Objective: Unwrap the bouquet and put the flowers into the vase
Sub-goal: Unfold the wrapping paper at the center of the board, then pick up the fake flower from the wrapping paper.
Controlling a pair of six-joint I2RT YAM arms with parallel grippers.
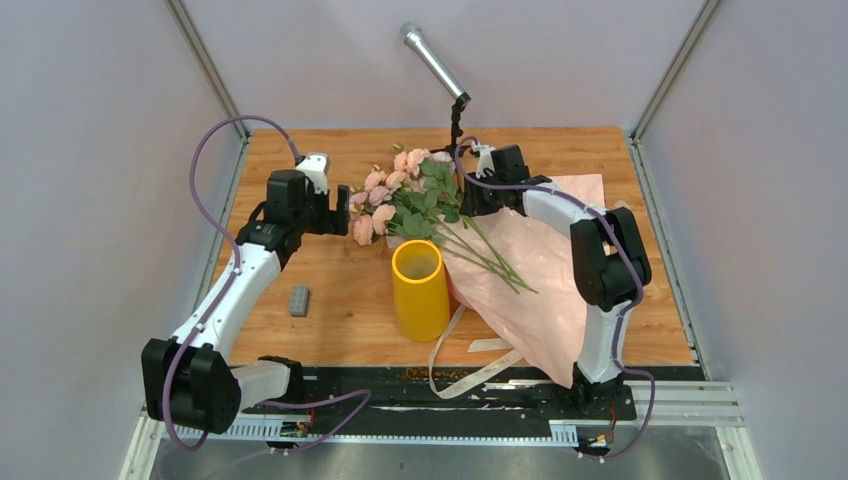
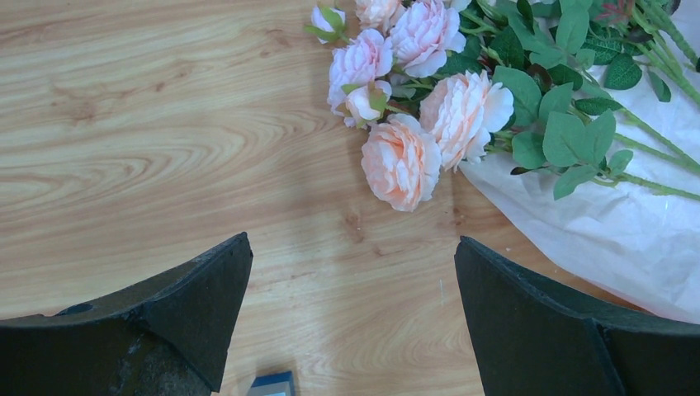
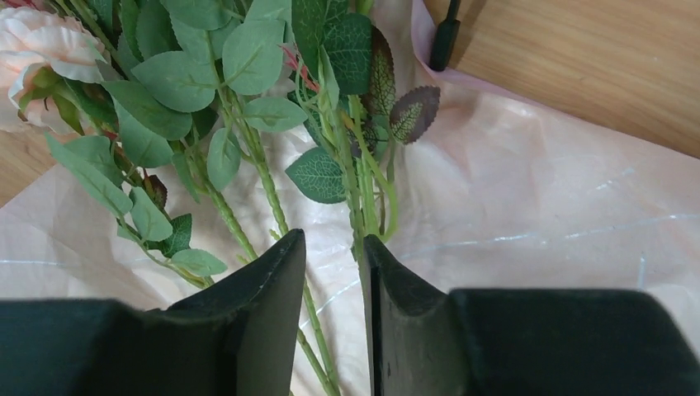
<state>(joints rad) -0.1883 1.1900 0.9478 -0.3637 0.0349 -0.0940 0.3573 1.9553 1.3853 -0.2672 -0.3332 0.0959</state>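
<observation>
1. The flowers [image 1: 415,195], pink and peach roses on long green stems, lie on the bench [image 1: 330,270] just past the yellow vase [image 1: 420,295], at its 12 o'clock. The blooms point toward 10 o'clock and the stems trail toward 4 o'clock.
2. The vase stands upright near the middle of the bench, its round mouth open, with no stem in it.
3. The pale pink paper [image 1: 540,290] lies opened out at the vase's 3 o'clock. The stems rest on it, while the blooms lie off its edge on bare wood.
4. A beige ribbon [image 1: 455,365] curls loose at the vase's 5 o'clock, reaching the bench's near edge.
5. The right hand [image 1: 470,195] sits low over the stems at the vase's 1 o'clock. In its wrist view the right hand [image 3: 334,247] has its jaws drawn narrow around thin stems of the flowers [image 3: 248,124] above the paper [image 3: 536,181]; whether they pinch cannot be told.
6. The left hand [image 1: 345,212] is at the vase's 10 o'clock, just beside the blooms. Its wrist view shows the left hand [image 2: 353,247] spread wide and holding nothing, apart from the flowers [image 2: 462,107] at its 1 o'clock.
7. A small grey block [image 1: 299,300] lies at the vase's 9 o'clock. A microphone [image 1: 435,60] leans over the far edge at 12 o'clock.
</observation>
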